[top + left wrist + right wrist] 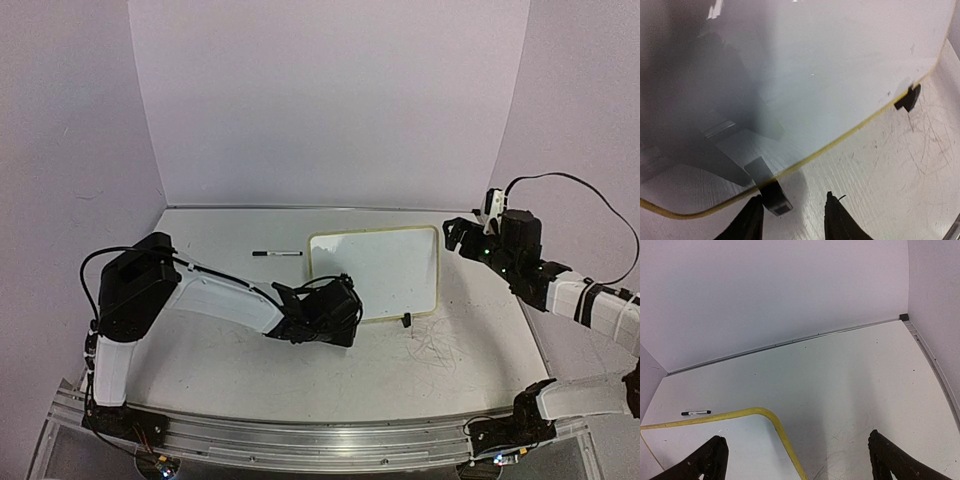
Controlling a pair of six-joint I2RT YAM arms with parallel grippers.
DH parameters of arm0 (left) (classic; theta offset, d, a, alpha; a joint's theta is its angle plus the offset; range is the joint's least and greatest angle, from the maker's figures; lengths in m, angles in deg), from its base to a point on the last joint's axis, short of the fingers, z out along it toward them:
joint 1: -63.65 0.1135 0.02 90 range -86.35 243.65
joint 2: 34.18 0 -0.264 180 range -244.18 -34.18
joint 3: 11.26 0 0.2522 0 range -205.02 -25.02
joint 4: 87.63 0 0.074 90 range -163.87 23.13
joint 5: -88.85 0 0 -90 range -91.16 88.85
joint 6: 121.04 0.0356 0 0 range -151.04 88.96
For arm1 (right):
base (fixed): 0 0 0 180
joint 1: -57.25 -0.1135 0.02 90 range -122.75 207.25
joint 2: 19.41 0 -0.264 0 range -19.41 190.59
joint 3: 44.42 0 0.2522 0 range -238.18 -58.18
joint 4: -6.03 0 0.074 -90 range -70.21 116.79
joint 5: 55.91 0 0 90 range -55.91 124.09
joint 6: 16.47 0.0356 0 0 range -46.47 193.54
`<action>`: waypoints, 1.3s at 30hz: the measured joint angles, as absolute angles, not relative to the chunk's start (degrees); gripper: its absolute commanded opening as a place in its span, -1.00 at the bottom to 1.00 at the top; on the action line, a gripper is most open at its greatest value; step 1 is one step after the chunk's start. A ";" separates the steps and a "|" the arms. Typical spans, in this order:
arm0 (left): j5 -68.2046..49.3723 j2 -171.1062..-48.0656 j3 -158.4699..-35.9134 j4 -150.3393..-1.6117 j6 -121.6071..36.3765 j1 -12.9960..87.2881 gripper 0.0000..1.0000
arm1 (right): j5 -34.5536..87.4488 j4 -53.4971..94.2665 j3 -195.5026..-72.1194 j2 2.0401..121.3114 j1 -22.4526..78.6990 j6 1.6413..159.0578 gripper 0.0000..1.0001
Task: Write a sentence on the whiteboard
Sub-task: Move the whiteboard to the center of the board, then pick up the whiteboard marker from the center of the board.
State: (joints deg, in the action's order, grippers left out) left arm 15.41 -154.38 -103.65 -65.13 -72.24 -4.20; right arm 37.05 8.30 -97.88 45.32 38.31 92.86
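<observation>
Left claw (pixel 345 305) is reaching low across the table (pixel 230 370) in the overhead view, sitting at the near left corner of the whiteboard (pixel 380 265). That board is lying flat right of centre, face up for writing. Its face is showing blank; no words are visible. A pen (pixel 277 253) is lying on the table just left of the board's far left corner, apart from both claws. So I judge that writing is not under way and the board is being set in place first. Right claw (pixel 462 237) is hanging by the board's far right corner.

From the left wrist, the left claw (pixel 792 222) is standing with its fingers (pixel 751 222) parted, clamping nothing. A black clip (pixel 775 197) on the board's yellow near edge is sitting in the gap, close against one finger and clear of the other. The whiteboard (pixel 840 75) is filling the far side of this view, and a second clip (pixel 907 97) is sitting further right along the same edge. The clip is probably serving as the handle for shifting the board.

From the right wrist, the right claw (pixel 802 469) is spread wide and holding nothing, looking down over a corner of the whiteboard (pixel 715 445). The pen (pixel 696 413) is lying beyond that corner, to the left.
</observation>
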 measured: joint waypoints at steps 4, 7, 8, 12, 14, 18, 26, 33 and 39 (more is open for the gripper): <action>14.58 -148.95 -97.85 -66.83 -70.84 -4.88 0.40 | 37.07 9.51 -97.97 45.32 38.31 91.49 0.97; 15.67 -142.01 -93.35 -67.08 -69.53 -5.15 0.59 | 37.12 10.51 -98.29 45.32 38.31 90.09 0.96; 16.16 -139.68 -92.18 -67.75 -68.80 -5.08 0.61 | 37.11 10.75 -98.46 45.32 38.31 89.62 0.96; 18.28 -125.43 -83.94 -69.85 -66.57 -1.01 0.67 | 37.01 11.42 -99.85 45.36 38.31 88.16 0.97; 18.44 -119.54 -81.25 -70.63 -65.66 4.40 0.69 | 36.55 11.47 -100.70 45.53 38.31 87.49 0.96; 16.81 -114.52 -79.26 -71.90 -65.32 18.27 0.72 | 35.74 11.62 -102.20 46.31 38.31 85.84 0.96; 0.49 -127.07 -88.26 -70.97 -64.59 38.12 0.69 | 35.75 14.49 -103.35 46.37 38.03 84.19 0.96; -11.48 -149.14 -107.66 -71.39 -59.34 40.71 0.57 | 35.28 18.59 -104.70 45.55 37.52 83.16 0.97; -18.47 -162.54 -119.22 -71.30 -57.34 40.60 0.44 | 34.75 21.50 -104.70 41.41 37.28 82.55 0.97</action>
State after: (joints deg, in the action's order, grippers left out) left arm -18.47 -162.54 -119.22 -71.30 -57.34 40.60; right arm 34.75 21.50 -104.70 41.41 37.28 82.55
